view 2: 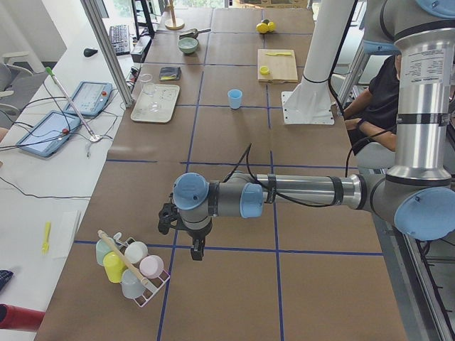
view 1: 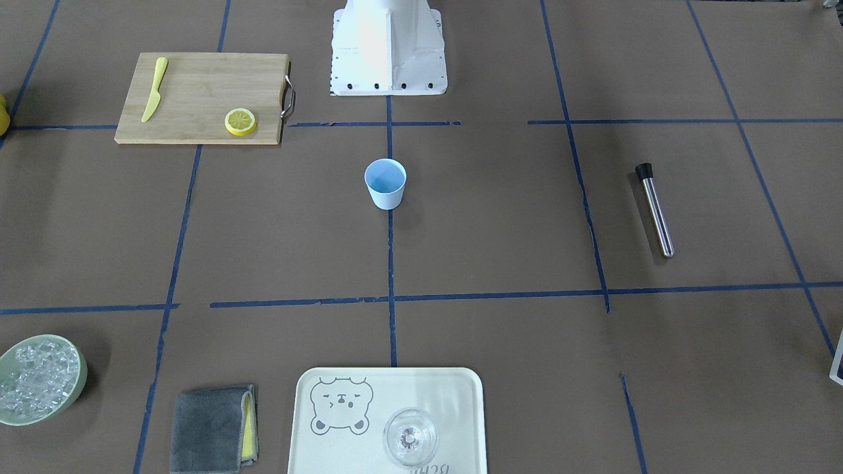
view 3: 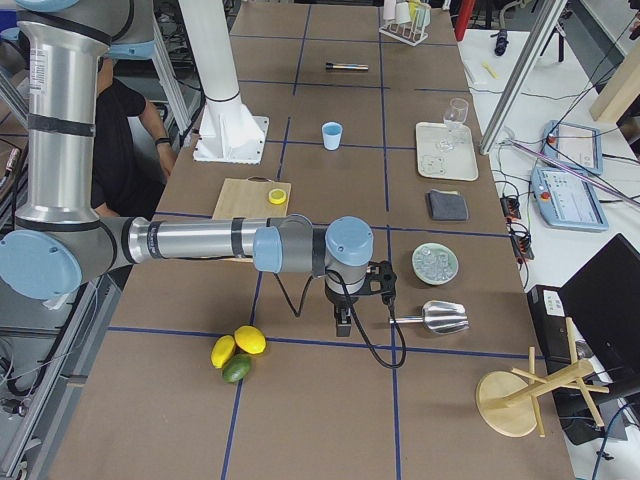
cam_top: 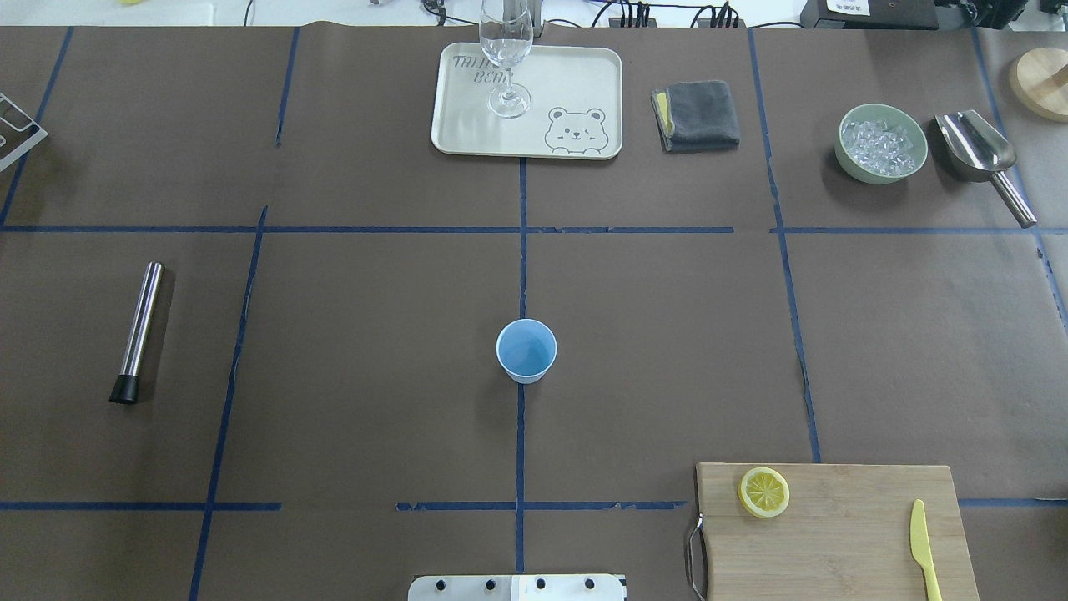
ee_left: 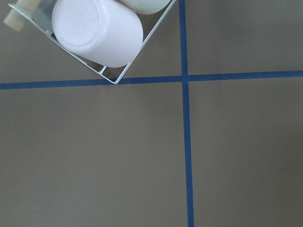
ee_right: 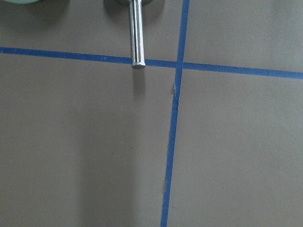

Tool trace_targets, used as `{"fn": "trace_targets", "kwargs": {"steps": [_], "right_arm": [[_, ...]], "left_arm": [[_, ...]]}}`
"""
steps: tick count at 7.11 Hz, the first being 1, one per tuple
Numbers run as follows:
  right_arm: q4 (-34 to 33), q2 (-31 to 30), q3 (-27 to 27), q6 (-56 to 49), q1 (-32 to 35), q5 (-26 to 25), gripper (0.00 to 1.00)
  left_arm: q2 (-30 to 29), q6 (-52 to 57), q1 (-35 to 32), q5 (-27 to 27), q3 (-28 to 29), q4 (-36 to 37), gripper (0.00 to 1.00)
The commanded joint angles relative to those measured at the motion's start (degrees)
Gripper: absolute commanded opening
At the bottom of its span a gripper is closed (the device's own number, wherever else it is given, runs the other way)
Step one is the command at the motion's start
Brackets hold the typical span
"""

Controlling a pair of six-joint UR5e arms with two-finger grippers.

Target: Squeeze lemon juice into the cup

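Observation:
The lemon slice [view 1: 240, 122] lies flat on the wooden cutting board [view 1: 197, 99], at the corner nearest the board's metal handle; it also shows in the overhead view [cam_top: 763, 492]. The light-blue cup [view 1: 386, 183] stands upright at the table's middle [cam_top: 526, 351]. My left gripper [view 2: 193, 249] hangs over the table's left end beside a cup rack, far from both. My right gripper [view 3: 342, 325] hangs over the right end near a metal scoop. Both show only in the side views, so I cannot tell whether they are open or shut. The wrist views show no fingers.
A yellow plastic knife [cam_top: 922, 547] lies on the board. A tray [cam_top: 576, 75] holds a clear glass [cam_top: 506, 50]. A grey cloth [cam_top: 697, 115], a bowl of ice [cam_top: 882, 143], a scoop [cam_top: 980, 154] and a steel muddler [cam_top: 138, 330] lie around. Whole citrus fruits [view 3: 238, 352] sit near the right gripper.

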Motion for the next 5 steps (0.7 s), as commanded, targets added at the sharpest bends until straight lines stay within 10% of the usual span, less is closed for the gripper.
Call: {"fn": "trace_targets", "kwargs": {"steps": [1, 5], "right_arm": [[0.3, 0.3, 0.6, -0.1, 0.0, 0.0, 1.00], [8.3, 3.4, 1.4, 2.7, -2.8, 0.2, 1.00]], "left_arm": [[0.0, 0.0, 0.0, 0.0, -0.2, 0.0, 1.00], [-0.9, -0.4, 0.1, 0.0, -2.1, -0.9, 1.00]]}}
